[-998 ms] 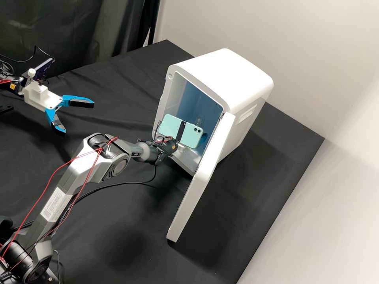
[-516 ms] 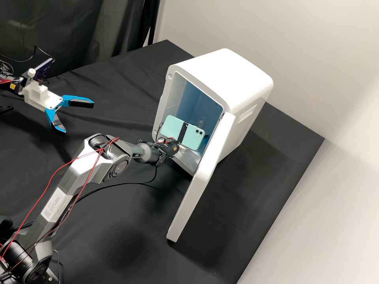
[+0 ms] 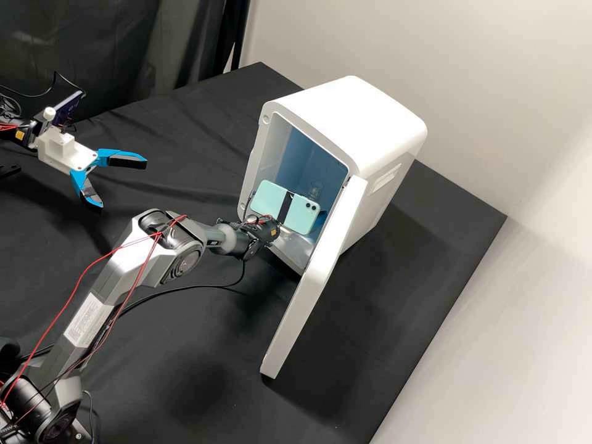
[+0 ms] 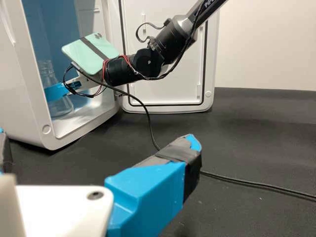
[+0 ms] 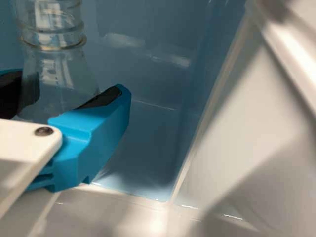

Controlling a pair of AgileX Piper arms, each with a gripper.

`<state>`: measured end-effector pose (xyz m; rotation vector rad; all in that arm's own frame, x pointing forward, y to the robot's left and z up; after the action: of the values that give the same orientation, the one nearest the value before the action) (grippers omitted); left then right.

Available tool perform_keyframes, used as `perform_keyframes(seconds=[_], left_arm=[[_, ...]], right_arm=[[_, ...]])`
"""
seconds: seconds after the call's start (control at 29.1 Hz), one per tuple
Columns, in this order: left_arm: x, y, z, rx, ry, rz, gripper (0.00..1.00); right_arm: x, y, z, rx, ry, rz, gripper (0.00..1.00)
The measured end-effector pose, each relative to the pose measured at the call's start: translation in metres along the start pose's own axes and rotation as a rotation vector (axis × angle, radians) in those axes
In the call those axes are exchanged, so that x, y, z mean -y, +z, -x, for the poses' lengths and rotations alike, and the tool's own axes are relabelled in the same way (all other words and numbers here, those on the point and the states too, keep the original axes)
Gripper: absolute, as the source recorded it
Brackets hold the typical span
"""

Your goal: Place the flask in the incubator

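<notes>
- right gripper (image 5: 66,93) looks clamped on the conical flask (image 5: 53,34) inside the incubator (image 3: 370,123); withdrawing before letting go could topple it.
- left gripper (image 3: 121,183) gapes, well away from the incubator.

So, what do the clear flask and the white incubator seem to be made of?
The clear conical flask looks like glass, possibly clear plastic: see-through, with sharp bright reflections. The white box-shaped incubator looks like smooth moulded plastic: rounded corners, soft even sheen. Its pale blue inner walls look like glossy plastic too.
</notes>
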<state>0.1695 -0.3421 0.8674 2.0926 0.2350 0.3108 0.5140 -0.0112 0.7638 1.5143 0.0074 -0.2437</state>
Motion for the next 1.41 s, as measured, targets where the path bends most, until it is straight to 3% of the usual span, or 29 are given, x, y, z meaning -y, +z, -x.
perform_keyframes(seconds=[1.41], left_arm=[[0.0000,0.0000,0.0000,0.000,0.000,0.000,1.00]], right_arm=[[-0.0002,-0.0002,-0.0019,-0.006,0.007,0.000,0.00]])
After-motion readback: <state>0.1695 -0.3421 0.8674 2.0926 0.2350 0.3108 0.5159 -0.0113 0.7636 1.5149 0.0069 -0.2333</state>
